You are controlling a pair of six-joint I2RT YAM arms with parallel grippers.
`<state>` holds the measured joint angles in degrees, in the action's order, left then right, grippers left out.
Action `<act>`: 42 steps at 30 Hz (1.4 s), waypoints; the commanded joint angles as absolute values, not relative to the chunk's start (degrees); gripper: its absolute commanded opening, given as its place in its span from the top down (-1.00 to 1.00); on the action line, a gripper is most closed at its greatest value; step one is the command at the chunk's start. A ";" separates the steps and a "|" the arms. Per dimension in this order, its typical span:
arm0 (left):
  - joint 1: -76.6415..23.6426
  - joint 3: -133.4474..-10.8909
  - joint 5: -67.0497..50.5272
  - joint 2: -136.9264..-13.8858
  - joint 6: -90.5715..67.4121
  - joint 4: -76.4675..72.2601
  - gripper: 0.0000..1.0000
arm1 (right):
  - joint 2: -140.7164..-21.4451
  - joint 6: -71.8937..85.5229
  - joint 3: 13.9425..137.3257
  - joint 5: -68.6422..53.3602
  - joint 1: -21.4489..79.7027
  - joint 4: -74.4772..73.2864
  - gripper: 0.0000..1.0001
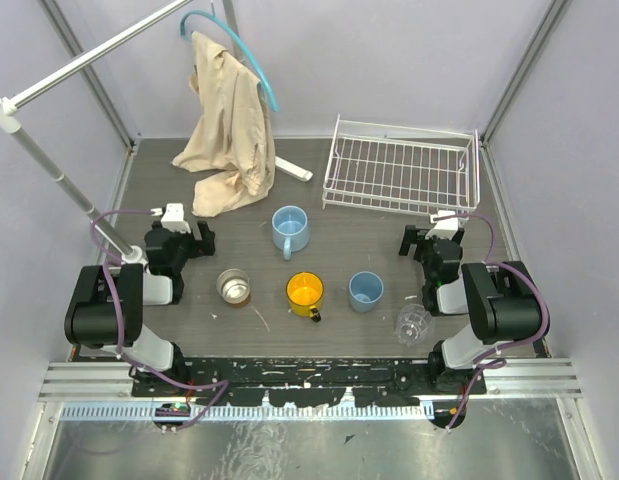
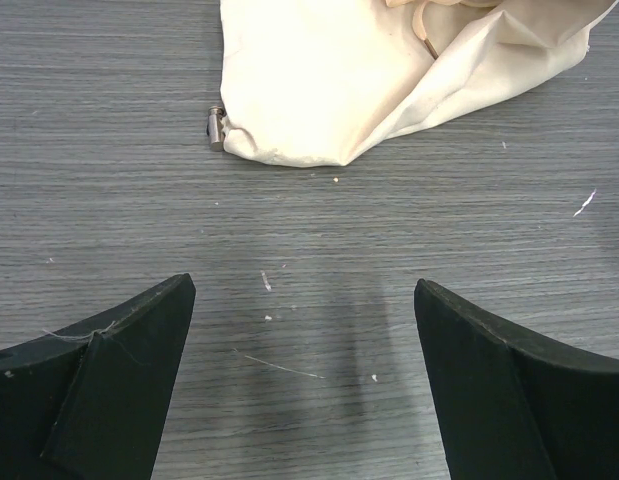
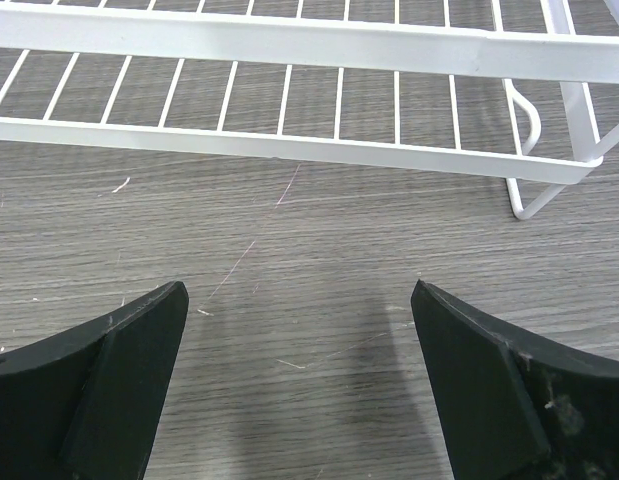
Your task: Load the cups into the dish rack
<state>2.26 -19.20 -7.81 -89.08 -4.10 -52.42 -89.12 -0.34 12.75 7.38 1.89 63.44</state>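
Top external view: all five cups sit on the table (image 1: 359, 238), none in the rack yet. The light blue handled mug (image 1: 290, 229) is farthest out and mid-table. Nearer the arms, L to R, run the silvery metal cup (image 1: 233, 286), yellow-orange mug (image 1: 305, 293), small light blue tumbler (image 1: 366, 290) and clear glass cup (image 1: 413, 324), which is just beside the R arm's base; can't tell if it's upright. The dish rack (image 1: 394, 172) stands at the far R w/ nothing in it; the right wrist view shows its near rail (image 3: 289, 40) just ahead of the right gripper (image 3: 299, 300). Both grippers are spread wide w/ nothing btwn the fingers, the right gripper (image 1: 432, 240) near the rack front, the left gripper (image 1: 179, 233) facing a beige cloth (image 2: 389, 80) on the far L. I'd judge this the first pick. R arm looks best placed, so start w/ the tumbler or blue mug: drop one finger inside the rim, one outside, pinch the wall, lift straight up, clear the rack's low side, then set down on the grid. The glass is probably slippery and hard to see, so go slow. The metal cup is well apart from the rack, a long carry for the L arm.
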 commanded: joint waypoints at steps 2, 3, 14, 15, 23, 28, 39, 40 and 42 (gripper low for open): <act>2.33 -20.28 -6.94 -88.68 -3.63 -54.04 -0.96 | -87.98 -0.78 13.12 7.19 2.11 67.47 -1.00; 2.37 -20.32 -6.94 -88.68 -3.63 -54.02 -0.96 | -87.86 -0.71 13.07 7.16 2.11 67.65 -1.00; 2.29 -20.47 -6.79 -88.68 -3.60 -53.77 -0.96 | -70.12 -3.21 14.79 7.13 2.19 49.25 -1.00; 2.30 -20.43 -6.77 -88.67 -3.60 -53.71 -0.96 | -67.96 -3.32 15.63 7.00 2.20 46.42 -1.00; 1.87 -21.57 -6.21 -87.64 -3.22 -51.48 -0.96 | -57.42 1.95 29.56 3.35 2.15 17.49 -1.00; 1.85 -28.48 -9.72 -81.51 -3.48 -31.53 -0.96 | -58.07 2.98 41.06 -0.84 2.16 5.07 -1.00; -0.07 -45.16 -14.55 -69.96 -1.83 5.25 -0.96 | -66.76 13.40 54.13 -11.25 2.73 -2.47 -1.00; -0.77 -47.91 -15.76 -70.15 -0.66 8.37 -0.96 | -68.02 14.29 55.16 -13.51 2.72 -3.11 -0.99; -3.41 -51.98 -14.99 -70.80 2.20 14.38 -0.96 | -70.12 16.49 57.10 -16.61 2.72 -4.31 -1.00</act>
<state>-0.05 -44.53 -12.56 -70.87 -2.70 -2.13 -66.94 10.59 52.10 -7.90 2.48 -0.89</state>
